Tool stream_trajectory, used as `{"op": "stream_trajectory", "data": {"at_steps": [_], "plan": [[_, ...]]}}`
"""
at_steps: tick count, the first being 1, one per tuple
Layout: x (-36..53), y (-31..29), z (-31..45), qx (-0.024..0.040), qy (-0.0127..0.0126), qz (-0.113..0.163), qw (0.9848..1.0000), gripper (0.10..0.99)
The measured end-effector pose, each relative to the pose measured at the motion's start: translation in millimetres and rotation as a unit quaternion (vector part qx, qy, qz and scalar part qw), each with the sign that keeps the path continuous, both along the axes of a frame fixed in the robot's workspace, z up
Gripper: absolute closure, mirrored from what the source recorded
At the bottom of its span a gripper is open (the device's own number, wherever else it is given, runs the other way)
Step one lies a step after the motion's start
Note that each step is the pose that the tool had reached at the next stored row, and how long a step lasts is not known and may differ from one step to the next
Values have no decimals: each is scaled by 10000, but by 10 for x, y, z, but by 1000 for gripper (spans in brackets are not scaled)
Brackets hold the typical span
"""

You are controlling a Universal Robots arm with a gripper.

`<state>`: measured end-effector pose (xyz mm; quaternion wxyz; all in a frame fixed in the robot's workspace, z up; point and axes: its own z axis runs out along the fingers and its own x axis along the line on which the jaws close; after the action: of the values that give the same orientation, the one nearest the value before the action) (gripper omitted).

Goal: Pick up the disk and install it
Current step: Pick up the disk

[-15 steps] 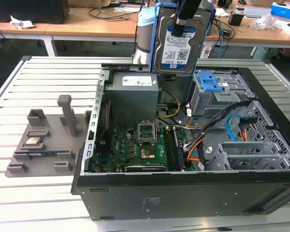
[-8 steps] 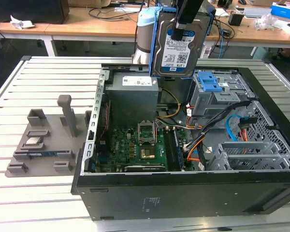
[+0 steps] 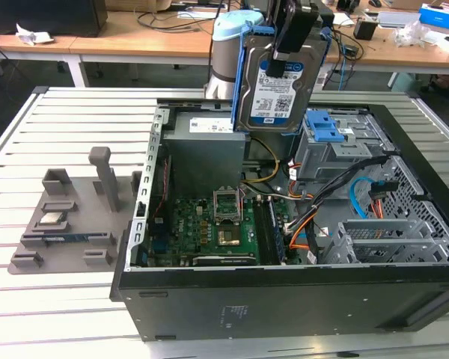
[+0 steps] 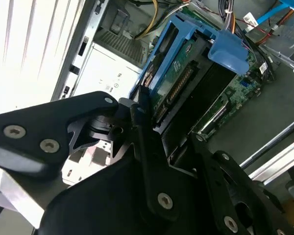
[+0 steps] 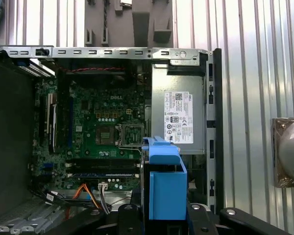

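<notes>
An open case (image 3: 284,299) lies on its side on a slatted table (image 3: 60,120). Inside the case there is a green board (image 3: 202,224), a grey power box (image 3: 202,149) at the far end, and a grey drive cage (image 3: 314,153) with a blue clip on top. Orange cables (image 3: 299,224) loop between the board and the cage. Beside the case, on the exterior view's left, sits a grey tray (image 3: 60,239) with a small chip (image 3: 52,219) on it. Desks stand past the far end of the case.

The arm (image 3: 228,45) comes down from above the far end of the case. Its gripper (image 3: 278,63) points down and its jaws are pinched on the disk (image 3: 273,97), one finger on the label side and one behind it. In the second wrist view the black fingers (image 4: 147,147) squeeze the disk (image 4: 186,73) near its top.

The disk hangs in the air above the case, over the spot where the power box meets the cage, touching nothing below. It stands on edge with its long side running up and down, leaning a little. Its label faces the near end of the case. In the first wrist view the blue frame of the disk (image 5: 164,191) hangs over the power box (image 5: 179,117), next to the board (image 5: 103,122).
</notes>
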<state>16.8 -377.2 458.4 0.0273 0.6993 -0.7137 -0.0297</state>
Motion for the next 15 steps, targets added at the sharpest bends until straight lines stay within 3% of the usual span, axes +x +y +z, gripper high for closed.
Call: {"op": "stream_trajectory", "data": {"at_steps": [2, 3, 7, 10, 15], "plan": [[0, -68, -2, -5, 0, 0, 10000, 725], [0, -148, -5, -7, 0, 0, 10000, 725], [0, -349, -13, -11, 0, 0, 10000, 725], [0, -448, -17, -15, 0, 0, 10000, 725], [0, -562, -23, -19, 0, 0, 10000, 725]]}}
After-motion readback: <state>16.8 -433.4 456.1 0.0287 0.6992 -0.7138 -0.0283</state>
